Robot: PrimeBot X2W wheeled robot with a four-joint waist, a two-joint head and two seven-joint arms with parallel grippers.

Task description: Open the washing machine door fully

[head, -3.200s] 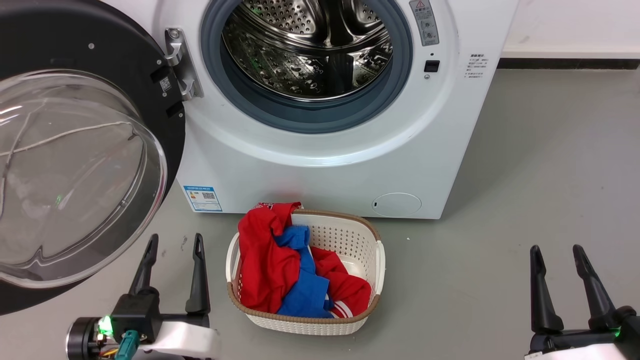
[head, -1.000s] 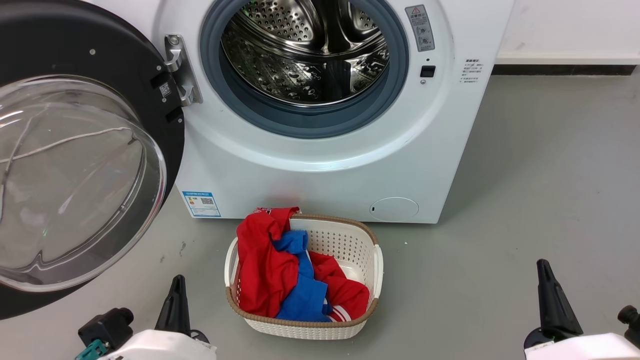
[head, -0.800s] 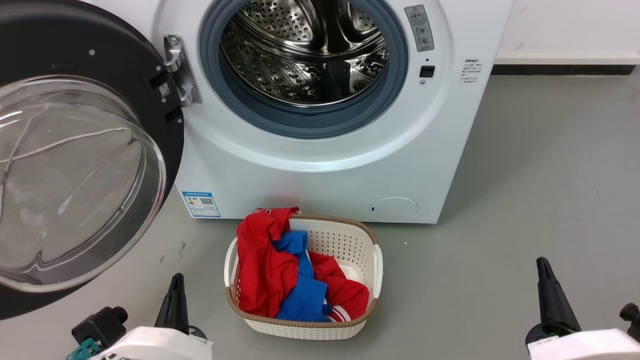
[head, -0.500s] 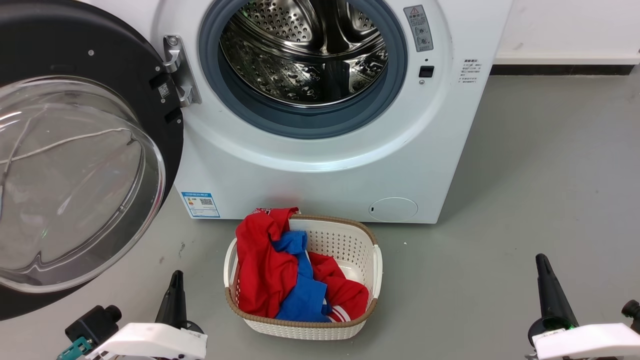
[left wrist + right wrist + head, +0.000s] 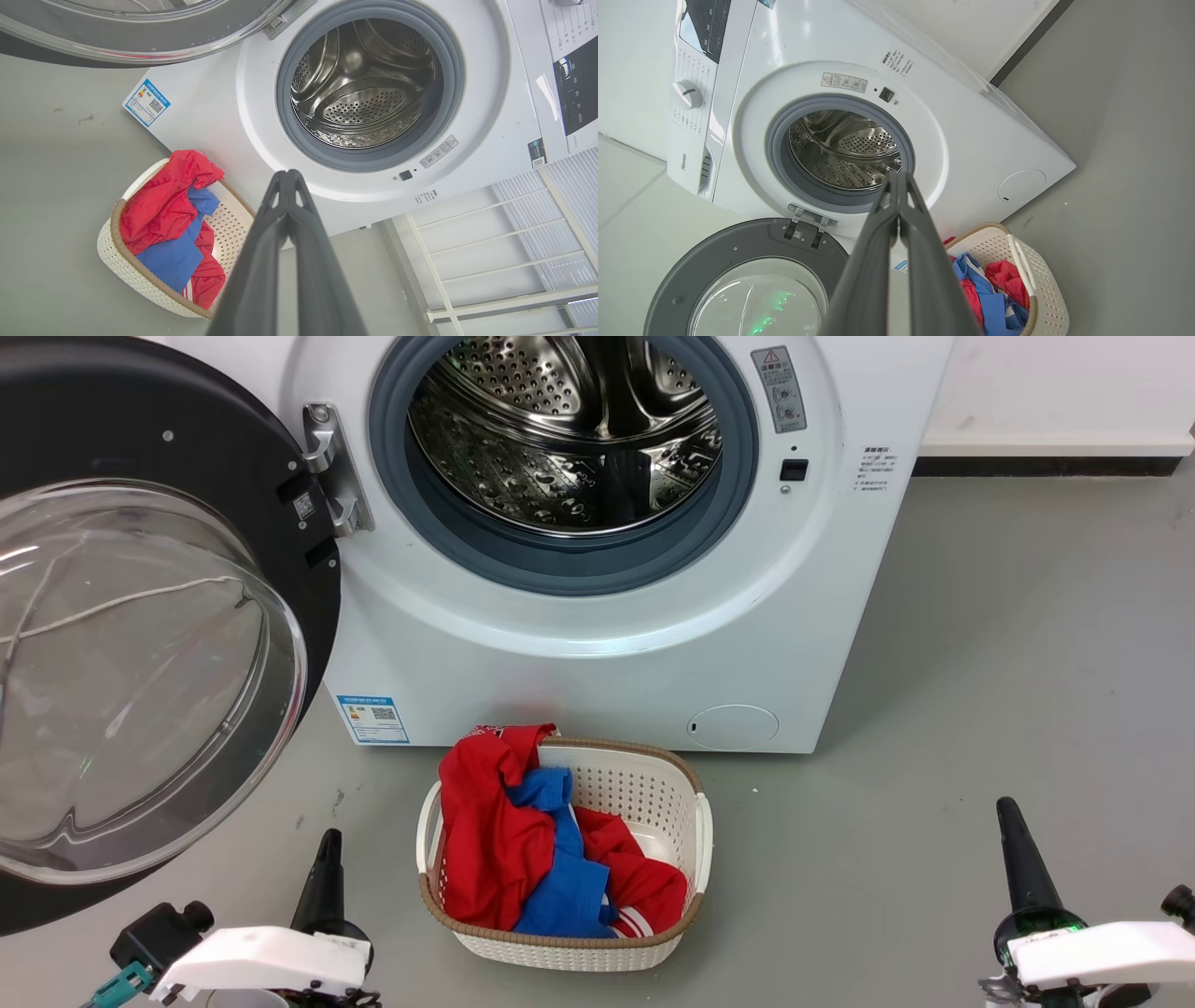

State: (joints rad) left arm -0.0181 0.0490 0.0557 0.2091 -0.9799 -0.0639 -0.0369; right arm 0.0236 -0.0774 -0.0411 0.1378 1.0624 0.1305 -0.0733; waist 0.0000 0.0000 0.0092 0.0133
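nearest to the robot, the left gripper [image 5: 288, 177] is now low and to the left of the basket [image 5: 560, 947], and the right gripper [image 5: 899, 178] is low and well to the right of it; a few seconds ago both stood higher, with their fingers spread apart; now each has its two fingers pressed together tip to tip, and neither has hold of anything; i judge that the arms are going back to rest.

the basket stands on the grey floor [image 5: 980, 709], with red clothes [image 5: 495, 840] and a blue piece [image 5: 569, 887] inside; it has not moved.

just behind the basket is the white washing machine [image 5: 597, 681]; the washing machine door [image 5: 233, 457] is to the left of the basket and behind it, swung wide on its hinge [image 5: 331, 467], so its inner side with the clear bowl faces the robot; it lies as in the earlier pictures, apart from both grippers; the steel drum mouth [image 5: 569, 439], straight behind the basket, is fully uncovered; so the task seems complete, or very nearly.

the floor looks smooth and hard, with some small marks to the left of the basket; far behind and to the right of the basket, a white wall [image 5: 1055, 383] meets the floor at a dark skirting.
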